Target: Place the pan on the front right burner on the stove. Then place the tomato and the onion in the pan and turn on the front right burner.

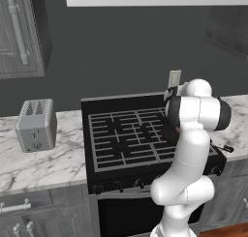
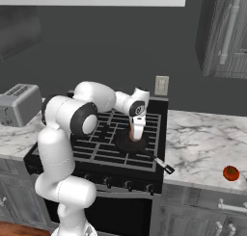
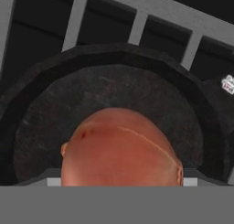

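The black pan (image 2: 124, 144) sits on the stove (image 2: 99, 150) over the front right burner, which it hides. Its long handle (image 2: 163, 165) points toward the front right. In the left base view the arm covers most of the pan (image 1: 169, 133). My gripper (image 2: 135, 134) points down into the pan, shut on the dull tan-orange onion (image 3: 119, 150). The onion hangs just above the pan's floor (image 3: 114, 90) and sits between my fingertips in the hand view. The bright red tomato (image 2: 231, 173) lies on the marble counter, far right of the stove.
A row of knobs (image 2: 126, 184) runs along the stove's front edge. A silver toaster (image 1: 36, 125) stands on the counter left of the stove. A wall outlet (image 2: 161, 85) is behind the stove's right rear corner. Cabinets hang above both sides.
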Controlling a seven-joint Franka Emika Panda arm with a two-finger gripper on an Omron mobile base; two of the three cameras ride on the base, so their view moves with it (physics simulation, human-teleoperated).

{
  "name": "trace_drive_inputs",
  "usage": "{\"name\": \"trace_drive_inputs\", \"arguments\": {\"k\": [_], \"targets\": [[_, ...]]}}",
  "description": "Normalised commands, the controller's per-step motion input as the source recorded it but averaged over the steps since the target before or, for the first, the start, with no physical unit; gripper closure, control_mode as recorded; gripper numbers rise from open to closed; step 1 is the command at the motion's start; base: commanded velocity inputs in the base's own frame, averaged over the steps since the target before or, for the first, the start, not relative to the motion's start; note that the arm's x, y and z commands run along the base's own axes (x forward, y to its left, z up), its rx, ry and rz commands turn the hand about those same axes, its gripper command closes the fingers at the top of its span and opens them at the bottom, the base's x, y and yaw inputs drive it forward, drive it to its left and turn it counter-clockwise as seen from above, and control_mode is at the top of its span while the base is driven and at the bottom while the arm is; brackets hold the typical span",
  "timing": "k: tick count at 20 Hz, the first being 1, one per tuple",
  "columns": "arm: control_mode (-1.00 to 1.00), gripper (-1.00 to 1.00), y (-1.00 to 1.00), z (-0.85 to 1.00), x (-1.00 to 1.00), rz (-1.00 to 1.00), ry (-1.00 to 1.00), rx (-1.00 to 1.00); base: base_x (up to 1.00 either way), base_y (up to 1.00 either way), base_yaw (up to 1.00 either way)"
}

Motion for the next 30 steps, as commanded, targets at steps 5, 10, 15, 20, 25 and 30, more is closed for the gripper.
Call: {"name": "trace_drive_inputs", "arguments": {"k": [5,10,15,20,25,30], "targets": [[-1.0,-1.0,0.0,-0.18,0.01,0.0,-0.03,0.0,0.0,0.0,0.0],[-1.0,-1.0,0.0,-0.01,0.0,0.0,-0.08,0.0,0.0,0.0,0.0],[-1.0,-1.0,0.0,0.0,-0.01,0.0,-0.13,0.0,0.0,0.0,0.0],[-1.0,-1.0,0.0,0.03,-0.02,0.0,-0.11,0.0,0.0,0.0,0.0],[-1.0,-1.0,-0.01,0.45,-0.1,0.0,-0.06,0.0,0.0,0.0,0.0],[-1.0,-1.0,-0.05,0.82,-0.29,-0.02,0.0,0.0,0.0,0.0,0.0]]}}
